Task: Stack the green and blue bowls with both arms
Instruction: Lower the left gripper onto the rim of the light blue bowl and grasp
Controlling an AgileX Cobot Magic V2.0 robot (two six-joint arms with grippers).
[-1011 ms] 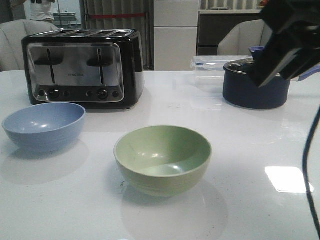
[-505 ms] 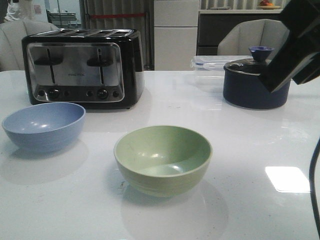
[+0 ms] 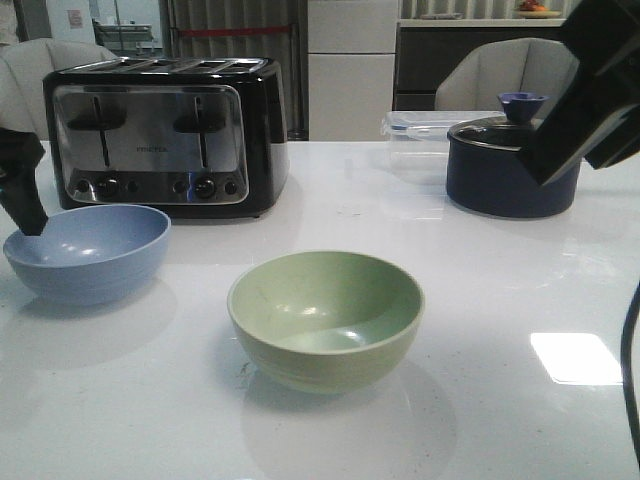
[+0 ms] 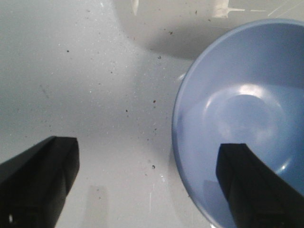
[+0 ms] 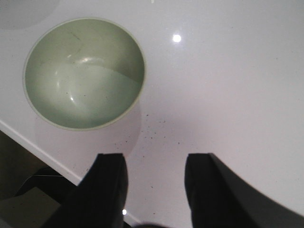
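Observation:
The blue bowl stands at the left of the white table, and the green bowl stands upright in the middle. Both are empty. My left gripper is open and straddles the blue bowl's rim, one finger over the inside and one over the table outside. One dark finger shows at the bowl's left rim in the front view. My right gripper is open and empty, high above the table well to the right of the green bowl. The right arm hangs at the upper right.
A black and chrome toaster stands behind the blue bowl. A dark navy lidded pot and a clear plastic box stand at the back right. A thin black cable hangs at the right edge. The table's edge runs near the green bowl.
My left gripper has come into the front view at the blue bowl's left rim. The right arm has barely moved. The bowls have not moved.

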